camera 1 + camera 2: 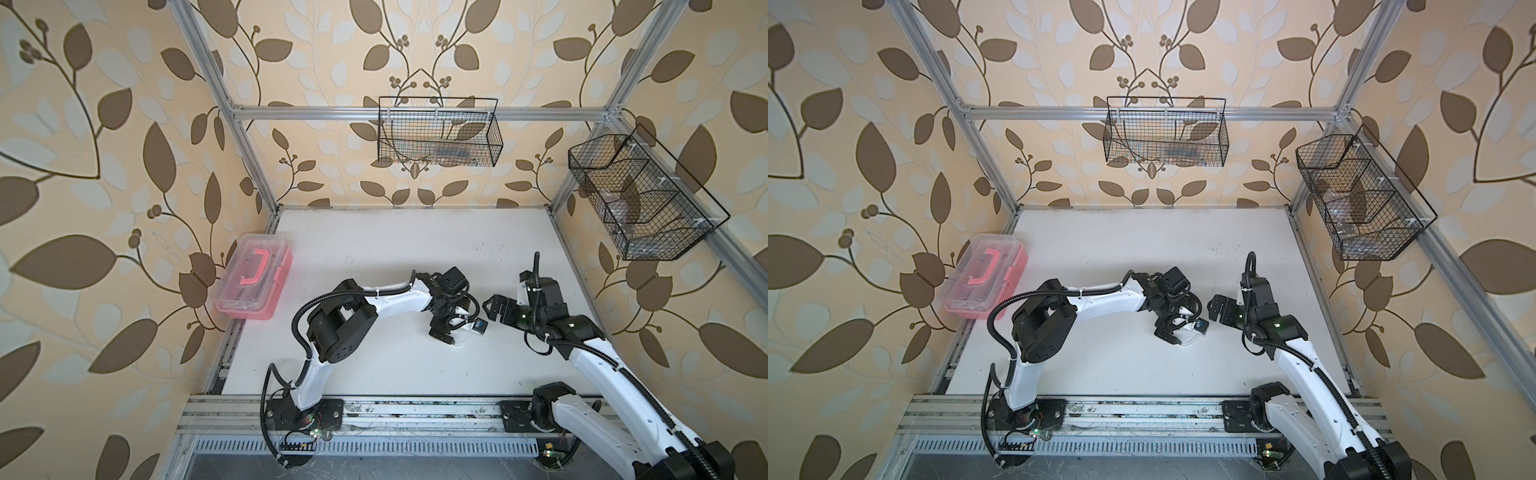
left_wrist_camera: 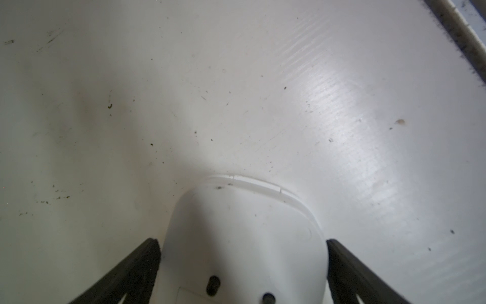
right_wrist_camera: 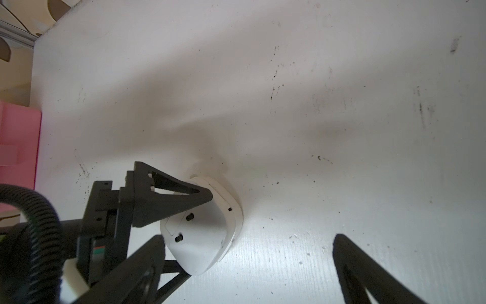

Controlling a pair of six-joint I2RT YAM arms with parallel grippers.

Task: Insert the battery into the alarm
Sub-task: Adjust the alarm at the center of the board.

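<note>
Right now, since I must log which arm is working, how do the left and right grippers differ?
The left gripper straddles the alarm, a finger at each side; the right gripper hangs empty above the table. The left points down over the alarm's back; the right sits beside the alarm, not around it. Both stand wide open.

The alarm [image 2: 244, 237] was cut off at the left wrist view's edge with its dial out of sight, the left hand [image 1: 455, 328] hid most of it in both top views, the pink box [image 3: 18, 136] was cropped in the right wrist view, and what lay in the wire baskets [image 1: 492, 137] was too blurred to name.
</note>
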